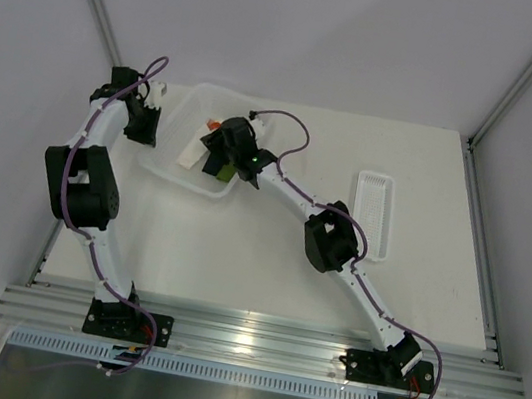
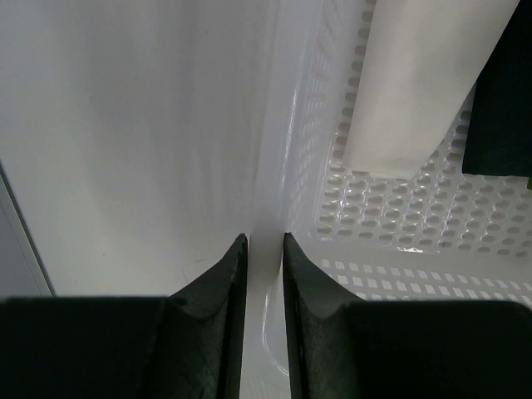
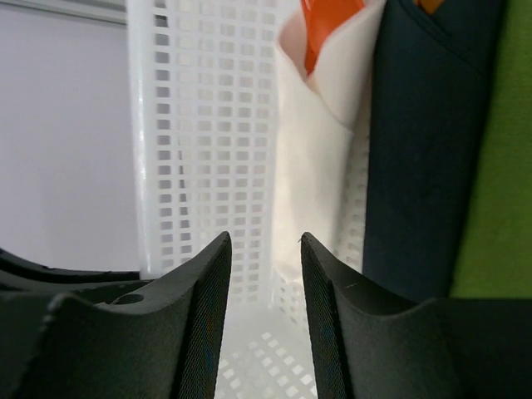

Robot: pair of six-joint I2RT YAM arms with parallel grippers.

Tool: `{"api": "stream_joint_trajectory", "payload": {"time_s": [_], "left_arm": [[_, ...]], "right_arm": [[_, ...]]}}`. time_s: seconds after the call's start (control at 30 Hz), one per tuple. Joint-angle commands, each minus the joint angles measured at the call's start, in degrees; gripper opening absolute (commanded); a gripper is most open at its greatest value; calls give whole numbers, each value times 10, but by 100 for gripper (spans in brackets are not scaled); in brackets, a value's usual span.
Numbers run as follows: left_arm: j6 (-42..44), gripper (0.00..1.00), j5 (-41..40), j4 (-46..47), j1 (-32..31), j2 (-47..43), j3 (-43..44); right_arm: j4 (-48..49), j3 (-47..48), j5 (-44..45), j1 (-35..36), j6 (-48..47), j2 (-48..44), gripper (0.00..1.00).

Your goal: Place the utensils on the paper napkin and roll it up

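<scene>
Lying inside the translucent white perforated plastic bin (image 2: pixel 391 216), the rolled white paper napkin (image 3: pixel 320 166) rests close to the bin's lattice wall, with the bright orange plastic utensils (image 3: pixel 328 29) poking from its open end. Just beside it lie a dark navy roll (image 3: pixel 424 150) and a bright green one (image 3: pixel 499 183). The right gripper (image 3: pixel 264 249) hovers within the bin, its jaws partly apart with nothing between them — the napkin roll lies just ahead of the tips. The left gripper (image 2: pixel 264 249) straddles the bin's rim, jaws drawn narrow with the wall between them — whether they actually pinch it cannot be told.
</scene>
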Motion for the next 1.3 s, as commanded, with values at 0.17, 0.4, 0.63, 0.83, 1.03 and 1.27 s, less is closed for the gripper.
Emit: {"api": "stream_joint_trajectory", "payload": {"time_s": [0.17, 0.4, 0.63, 0.83, 1.03, 1.27], "left_arm": [[24, 1, 1, -9, 2, 1, 8], [124, 1, 8, -25, 2, -1, 29], [188, 1, -17, -39, 2, 18, 58], [198, 1, -45, -32, 2, 34, 78], [189, 37, -51, -36, 2, 40, 98], [164, 73, -29, -53, 2, 25, 142]], "right_arm": [[87, 6, -4, 3, -38, -46, 43], [103, -3, 1, -8, -106, -74, 44], [148, -21, -29, -29, -171, -110, 44], [163, -66, -49, -54, -201, -150, 44], [155, -65, -63, -74, -267, -177, 48], [72, -80, -81, -130, -339, -229, 76]]}}
